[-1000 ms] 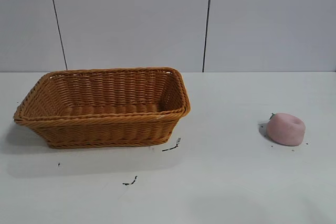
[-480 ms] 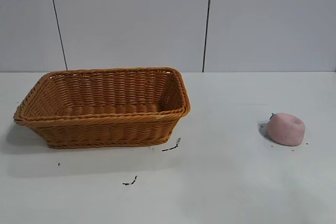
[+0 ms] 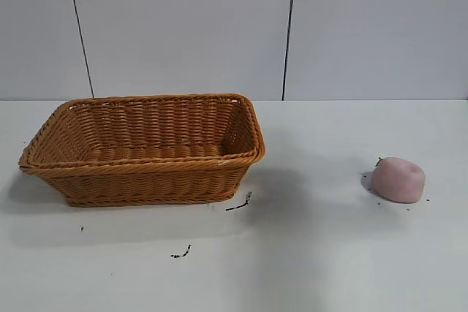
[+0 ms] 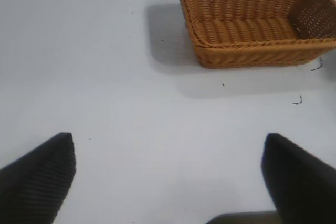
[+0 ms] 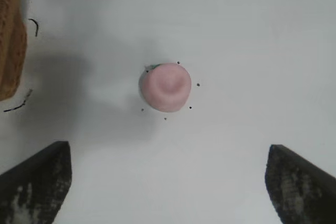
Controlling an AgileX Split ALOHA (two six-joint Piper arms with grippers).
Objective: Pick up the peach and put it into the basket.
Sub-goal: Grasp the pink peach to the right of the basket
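Right gripper (image 5: 167,182) spread wide above small pale-pink rounded peach (image 5: 165,86); left gripper (image 4: 168,177) spread too; orange-brown woven wicker basket (image 3: 146,169) held nothing.

Pale pink peach (image 3: 398,179), orange-brown wicker basket (image 3: 143,167).
The weave shows ribbed rows, a white table (image 3: 329,253) carries small black marks, and the fingers (image 5: 37,187) are black.

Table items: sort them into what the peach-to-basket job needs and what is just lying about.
Belongs to the job:
- peach, on the table at the right, ungrasped
- basket, at the left, nothing visible inside
- right hand, open above the peach

Just lying about:
- black marks on the table by the basket
- dark specks around the peach
- left hand, open, away from the peach
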